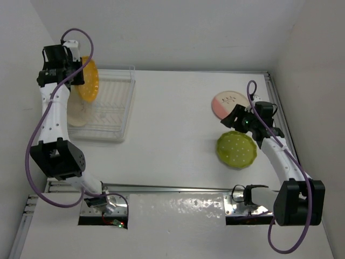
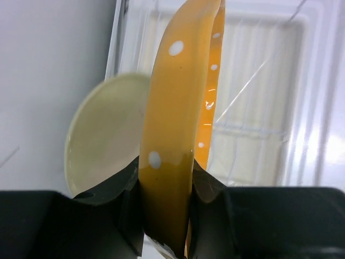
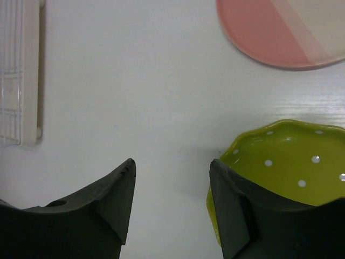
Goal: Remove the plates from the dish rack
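Note:
My left gripper (image 1: 77, 70) is shut on the rim of the orange plate with white dots (image 1: 89, 80), which it holds on edge over the clear dish rack (image 1: 121, 102). In the left wrist view the orange plate (image 2: 175, 124) sits between my fingers. The cream plate (image 1: 77, 114) leans in the rack, also in the left wrist view (image 2: 102, 143). My right gripper (image 1: 230, 120) is open and empty above the table. The green scalloped plate (image 1: 236, 149) and the white-and-pink plate (image 1: 227, 104) lie flat on the table at right; the right wrist view shows both, green (image 3: 285, 156) and pink (image 3: 280, 32).
White walls close in the table at the back and both sides. A metal rail (image 1: 172, 188) runs along the near edge. The rack's corner (image 3: 21, 81) shows at the left of the right wrist view.

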Available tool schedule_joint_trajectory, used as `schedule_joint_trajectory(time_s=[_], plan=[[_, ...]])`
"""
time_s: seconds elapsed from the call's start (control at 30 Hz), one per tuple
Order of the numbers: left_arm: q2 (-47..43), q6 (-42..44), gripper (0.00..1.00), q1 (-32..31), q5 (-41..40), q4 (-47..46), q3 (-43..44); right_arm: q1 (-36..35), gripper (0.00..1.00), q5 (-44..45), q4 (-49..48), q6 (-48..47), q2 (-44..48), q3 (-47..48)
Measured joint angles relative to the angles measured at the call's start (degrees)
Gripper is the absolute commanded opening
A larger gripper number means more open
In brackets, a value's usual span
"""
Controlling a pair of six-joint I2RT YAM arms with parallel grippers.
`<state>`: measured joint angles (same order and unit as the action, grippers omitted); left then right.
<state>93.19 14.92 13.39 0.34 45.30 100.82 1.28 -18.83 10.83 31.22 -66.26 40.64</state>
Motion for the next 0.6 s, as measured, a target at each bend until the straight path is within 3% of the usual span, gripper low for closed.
schedule_joint_trajectory(time_s=[0.23,0.4,0.5,0.57,0.6], plan=[[-1.0,-3.3,0.00,-0.3,9.0,-0.1,5.7,-0.4,0.52,-2.2,0.5,-0.2,0.2,0.1],[-0.8,-6.2,0.00,-0.4,18.0,3.2,8.0,-3.8,0.60,-2.9,1.7,-0.2,0.2,2.1],[-0.8,-6.1,0.00,-2.6,22.2,4.3,8.6,-8.1,0.68,-2.7,0.8,-0.6,0.2,4.7],[-0.8,-4.1,0.00,-6.5,25.7,3.8,7.4,-11.8,0.78,-2.7,-1.6,-0.9,0.1,6.0],[-0.9,-3.1,0.00,-8.8,28.1,3.7,6.2,-12.9,0.99,-3.0,-3.1,-0.8,0.0,6.5]])
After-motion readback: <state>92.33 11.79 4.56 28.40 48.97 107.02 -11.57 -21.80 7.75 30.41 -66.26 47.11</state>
